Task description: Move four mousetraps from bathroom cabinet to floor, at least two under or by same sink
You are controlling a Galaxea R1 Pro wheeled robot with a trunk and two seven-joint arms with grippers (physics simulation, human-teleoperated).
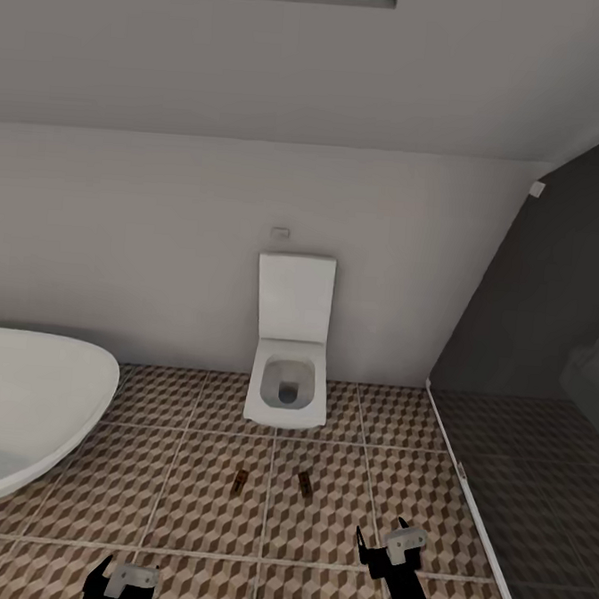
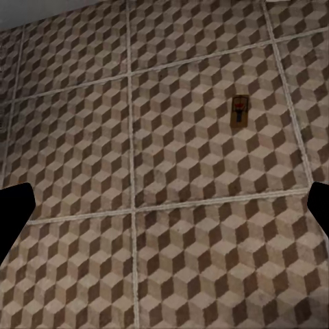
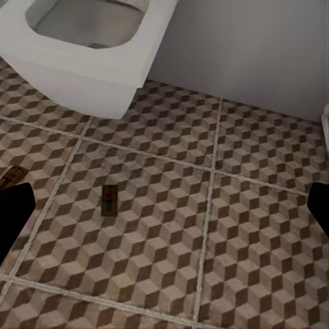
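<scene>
Two mousetraps (image 1: 239, 481) (image 1: 304, 484) lie on bathroom floor (image 1: 196, 507) before toilet (image 1: 287, 390); both tools spread wide.

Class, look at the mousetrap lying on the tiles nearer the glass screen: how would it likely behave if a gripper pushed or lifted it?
The mousetrap looks like a thin flat slab, so it is probably stiff and light. Lying flat on the bathroom floor, it would likely slide rather than roll or tip. Its low profile may make pinching awkward.
</scene>
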